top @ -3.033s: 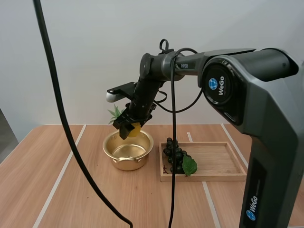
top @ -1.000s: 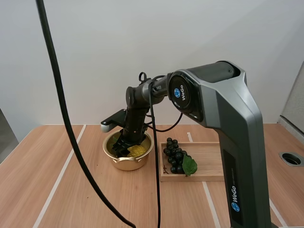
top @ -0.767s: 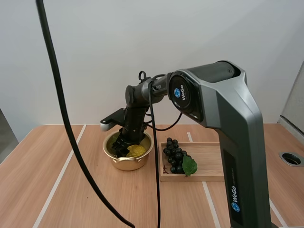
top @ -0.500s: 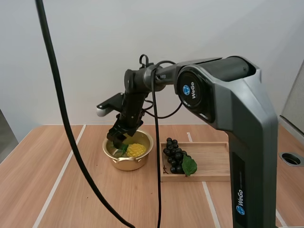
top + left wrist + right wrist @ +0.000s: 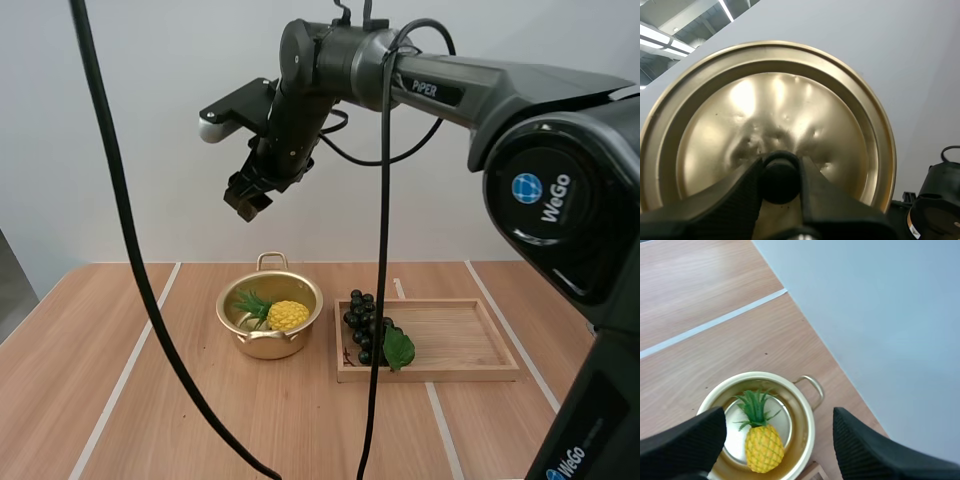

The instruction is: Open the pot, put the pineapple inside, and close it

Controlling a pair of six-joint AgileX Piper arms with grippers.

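- Pineapple (image 5: 284, 316) lies inside the pot (image 5: 262, 346), resting on its floor, and neither of my claws touches it.
- As I judge it, 2 of the 3 steps are done: the pot stands open and the fruit is in it. 1 step is left, the closing.
- The pineapple lies on its side with its long axis about level across the pot. Its green crown points toward my left and a little toward the far rim, and its yellow body is toward the tray side.
- It sits low enough that I expect the lid to seat without fouling the leaves.
- The lid (image 5: 775, 110) is off the pot. My left claw (image 5: 780, 167) pinches its dark knob (image 5: 780, 182) between both fingers, with the golden top face turned toward my wrist. I cannot tell how far it is from the pot.
- My right claw (image 5: 247, 200) hangs high above the pot, fingers spread wide with nothing between them.
- The pot stands on the table (image 5: 150, 400), with 1 handle at its far rim and 1 at its near rim.
- Just beside the pot on my right is a wooden tray (image 5: 470, 345), apart from it, with a bunch of grapes (image 5: 365, 325) at the end nearest the pot.
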